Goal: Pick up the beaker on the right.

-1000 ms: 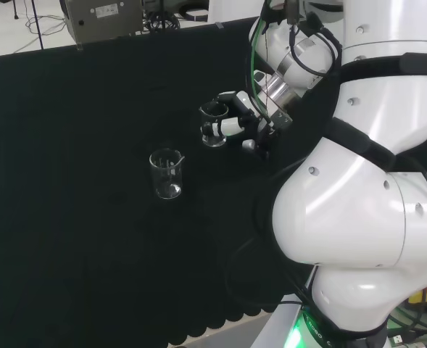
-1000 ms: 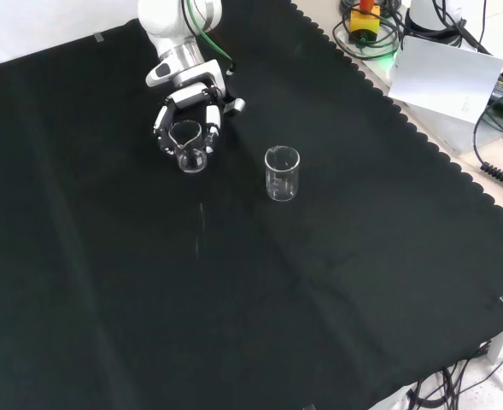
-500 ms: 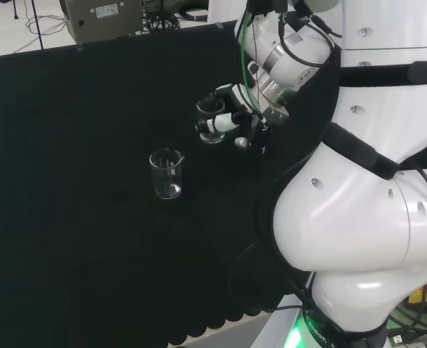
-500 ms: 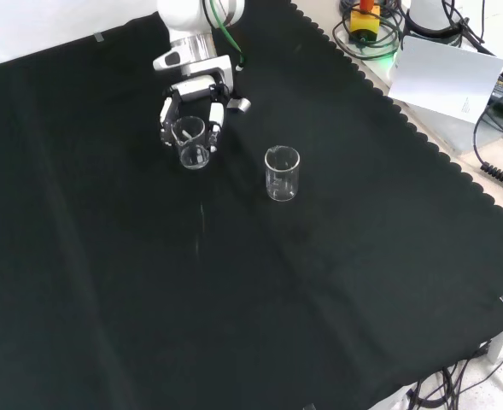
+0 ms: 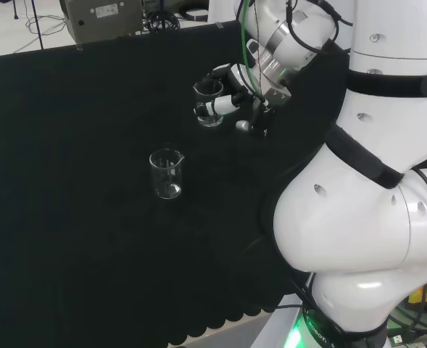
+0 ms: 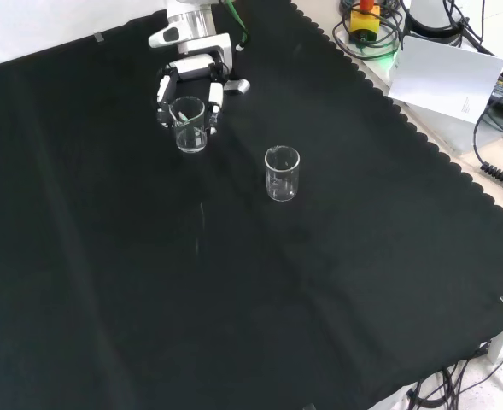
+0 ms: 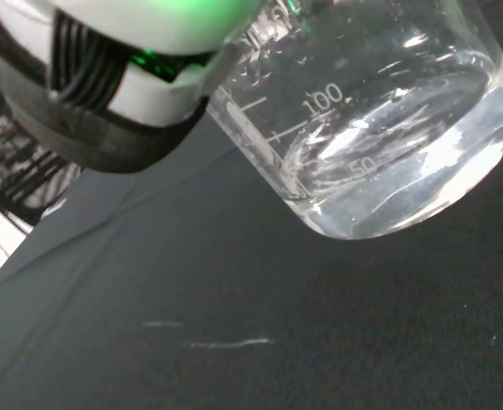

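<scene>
Small clear glass beaker (image 5: 208, 106) gripped by curled fingers (image 6: 213, 113) of black and white hand (image 5: 231, 104), apparently lifted well clear of black-clothed table (image 6: 319, 282). Slight tilt noted in wrist view. Risk judged: smooth glass slipping out. Second clear beaker (image 6: 282, 173) well apart, untouched.

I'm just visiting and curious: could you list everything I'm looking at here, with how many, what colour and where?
Held beaker: one, clear glass, in the hand, at the upper left of the front view.
Free beaker: one, clear glass, upright on the cloth, apart from the hand.
Cloth: one, black, covering the bench.
White sheet: one, beside the cloth, upper right of the front view.
Hand: one, black and white, fingers curled round the held beaker.
Arm: one, white, right of the head view.
</scene>
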Available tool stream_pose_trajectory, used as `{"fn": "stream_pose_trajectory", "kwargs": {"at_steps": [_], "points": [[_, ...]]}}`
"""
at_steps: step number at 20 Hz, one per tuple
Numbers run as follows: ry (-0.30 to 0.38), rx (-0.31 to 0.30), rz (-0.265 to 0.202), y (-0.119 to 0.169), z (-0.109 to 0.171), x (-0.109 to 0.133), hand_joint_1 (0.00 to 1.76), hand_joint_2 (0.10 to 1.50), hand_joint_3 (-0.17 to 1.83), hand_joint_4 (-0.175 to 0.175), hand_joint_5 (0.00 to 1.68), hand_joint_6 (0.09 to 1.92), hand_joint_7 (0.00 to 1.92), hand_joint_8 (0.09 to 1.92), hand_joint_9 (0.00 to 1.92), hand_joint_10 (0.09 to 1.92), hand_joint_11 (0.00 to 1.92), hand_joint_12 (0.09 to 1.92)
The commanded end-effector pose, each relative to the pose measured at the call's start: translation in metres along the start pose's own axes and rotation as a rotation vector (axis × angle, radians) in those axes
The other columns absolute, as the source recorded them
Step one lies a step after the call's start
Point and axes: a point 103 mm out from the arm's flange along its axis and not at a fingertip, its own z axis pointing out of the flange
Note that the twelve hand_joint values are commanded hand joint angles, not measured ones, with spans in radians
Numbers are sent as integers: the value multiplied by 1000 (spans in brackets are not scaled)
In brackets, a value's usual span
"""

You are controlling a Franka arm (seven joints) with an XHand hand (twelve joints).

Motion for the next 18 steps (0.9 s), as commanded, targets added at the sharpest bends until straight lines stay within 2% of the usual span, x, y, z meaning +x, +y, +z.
{"fn": "stream_pose_trajectory", "kwargs": {"at_steps": [1, 7, 10, 13, 15, 18], "points": [[-94, 181, -64, -7, -39, 25, 1138, 683, 562, 175, 1347, 500, 1646, 172, 1734, 87, 1539, 638], [-183, 207, -88, -29, -56, 44, 1141, 672, 588, 175, 1342, 520, 1671, 156, 1749, 87, 1545, 633], [-221, 235, -99, -41, -61, 53, 1147, 660, 621, 140, 1328, 560, 1695, 136, 1781, 87, 1577, 617], [-262, 285, -114, -55, -63, 65, 1150, 657, 630, 125, 1324, 572, 1709, 134, 1801, 87, 1605, 615], [-283, 306, -115, -65, -62, 74, 1154, 653, 641, 105, 1321, 584, 1714, 132, 1807, 87, 1619, 601], [-309, 334, -119, -79, -63, 82, 1156, 651, 646, 95, 1318, 590, 1717, 132, 1809, 87, 1627, 594]]}}
